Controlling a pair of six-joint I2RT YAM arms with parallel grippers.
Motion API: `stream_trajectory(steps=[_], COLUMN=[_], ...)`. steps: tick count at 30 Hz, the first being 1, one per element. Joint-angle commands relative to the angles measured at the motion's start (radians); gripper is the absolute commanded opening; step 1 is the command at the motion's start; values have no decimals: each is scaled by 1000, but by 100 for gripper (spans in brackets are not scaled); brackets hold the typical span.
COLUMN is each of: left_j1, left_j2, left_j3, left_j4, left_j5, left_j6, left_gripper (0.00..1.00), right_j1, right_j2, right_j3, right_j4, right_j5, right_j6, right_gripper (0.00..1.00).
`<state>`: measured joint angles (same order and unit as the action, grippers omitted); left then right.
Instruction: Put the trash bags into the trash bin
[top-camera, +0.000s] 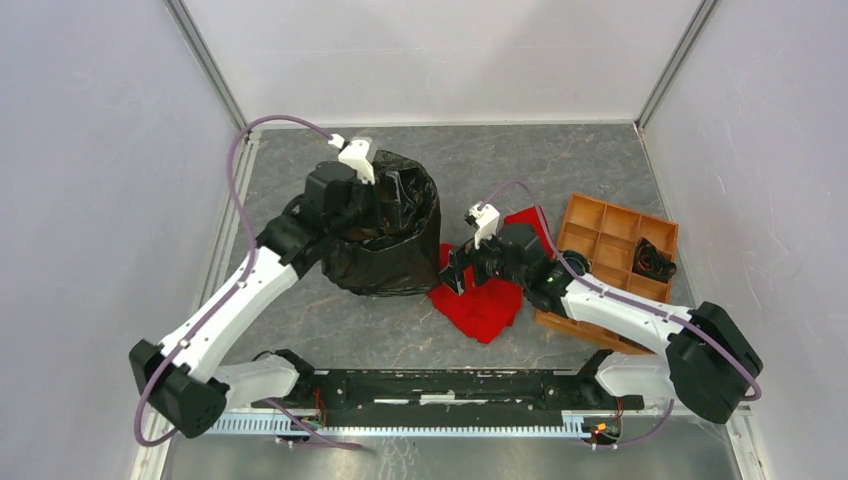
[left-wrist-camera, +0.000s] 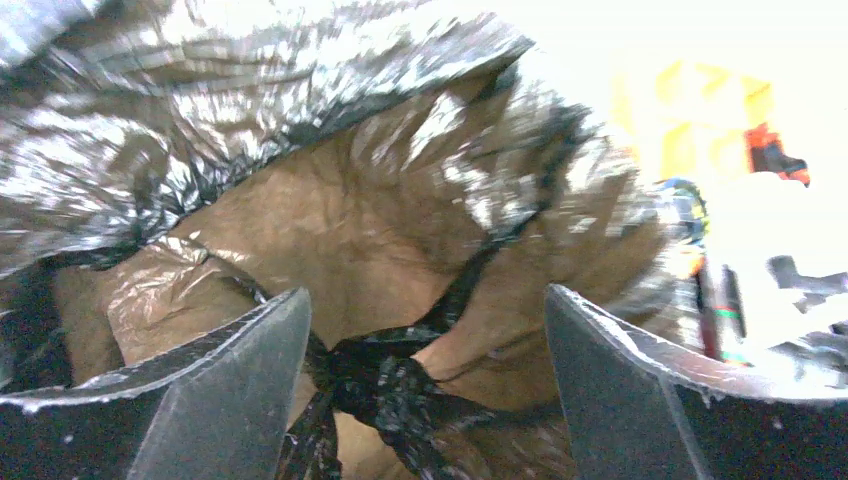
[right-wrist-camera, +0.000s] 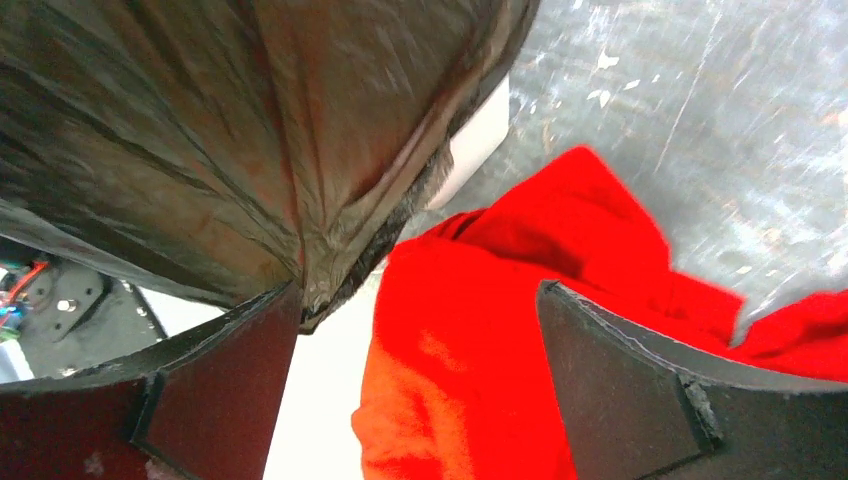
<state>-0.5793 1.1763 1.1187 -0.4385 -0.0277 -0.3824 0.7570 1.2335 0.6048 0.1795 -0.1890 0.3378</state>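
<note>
The black trash bag (top-camera: 395, 250) is draped over the trash bin and hides nearly all of it in the top view. My left gripper (top-camera: 378, 205) reaches down into the bag's mouth. In the left wrist view it (left-wrist-camera: 425, 300) is open, with the bag's see-through inside and its knotted bottom seam (left-wrist-camera: 400, 385) between the fingers. My right gripper (top-camera: 456, 272) is low beside the bag's right side, over the red cloth. It (right-wrist-camera: 420, 290) is open, and its left finger (right-wrist-camera: 230, 370) touches the bag's hanging edge (right-wrist-camera: 320, 280). A strip of the white bin (right-wrist-camera: 478, 145) shows below the bag.
A red cloth (top-camera: 485, 300) lies crumpled on the table right of the bin and fills the space between the right fingers (right-wrist-camera: 470, 330). An orange compartment tray (top-camera: 600, 230) with a black item (top-camera: 655, 260) stands at the right. White walls enclose the table.
</note>
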Motion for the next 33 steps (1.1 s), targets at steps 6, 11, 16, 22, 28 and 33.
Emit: stream_trajectory(steps=[6,11,16,22,28,33], left_j1=[-1,-1,-1,-1,-1,-1], left_j2=[-146,-264,-385,-519,-596,-645], left_j3=[206,223,212,162,167,172], left_j4=[-92,-86,-84,-59,-70,-72], left_j5=[124,97,45,-9,-51,-80], left_j6=[51,78,108,113,117,117], left_gripper=[99,100,100,100,100,100], right_j1=[5,31,71,108,111,113], right_j2=[2,58,140,257,431,645], right_j3=[133,160,167,166,255,455], right_j4=[-132,-85,54,254,421,529], right_j5=[28,-36,-68,55,95,93], right_j6=[-328,-384,-339,-259,-240,-171], right_gripper=[98,98,98,98,98,98])
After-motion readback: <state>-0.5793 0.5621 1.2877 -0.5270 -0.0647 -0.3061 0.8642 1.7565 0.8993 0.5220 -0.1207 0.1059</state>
